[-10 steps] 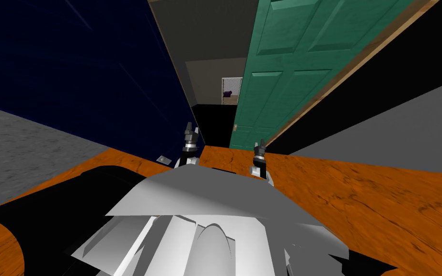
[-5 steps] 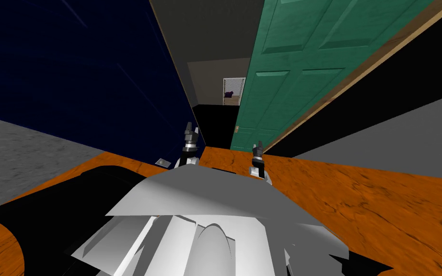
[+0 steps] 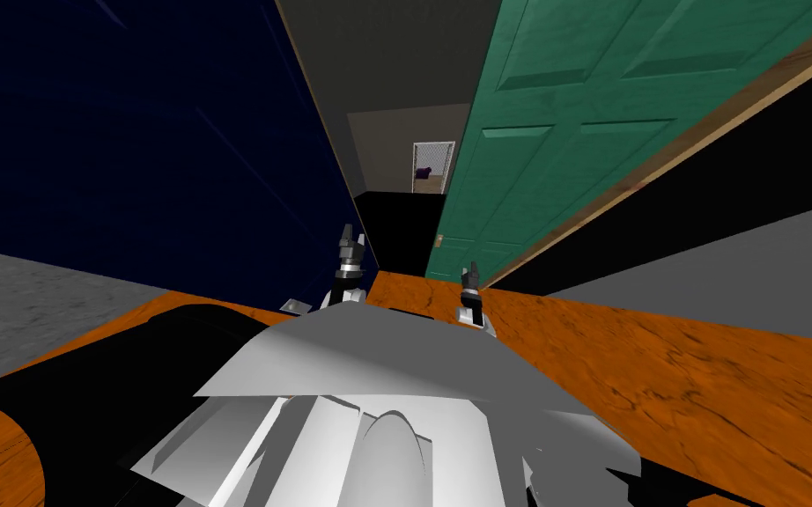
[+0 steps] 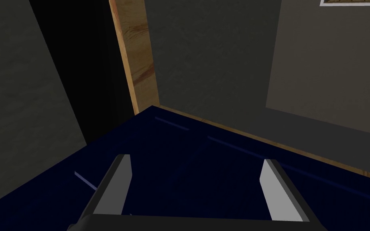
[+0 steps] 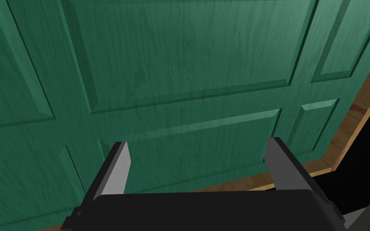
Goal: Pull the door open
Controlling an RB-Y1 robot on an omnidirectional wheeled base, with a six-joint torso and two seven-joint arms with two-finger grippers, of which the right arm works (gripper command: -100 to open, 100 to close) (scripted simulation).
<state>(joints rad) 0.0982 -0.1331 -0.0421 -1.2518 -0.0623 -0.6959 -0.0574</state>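
Observation:
The green panelled door [image 3: 572, 114] stands partly open, its free edge toward the gap in the middle, with a small brass handle [image 3: 439, 240] low on that edge. My right gripper [image 3: 473, 271] is open just in front of the door's lower part. In the right wrist view the door [image 5: 188, 72] spans the space beyond the open right gripper [image 5: 196, 160], nothing between the fingers. My left gripper [image 3: 350, 238] is open beside the dark blue door [image 3: 131, 141]. The left gripper [image 4: 196, 176] has that blue surface behind it and holds nothing.
A wooden door frame [image 3: 712, 123] runs along the door's right side, and another wooden jamb [image 4: 134, 60] edges the blue door. Through the gap lies a black area [image 3: 400, 229] and a grey room with a small window [image 3: 432, 167]. Orange wood floor [image 3: 660, 352] spreads to the right.
The whole head view has shifted: the door has slid right and looms larger, widening the gap. My right gripper has drawn slightly back toward me; the left has stayed put.

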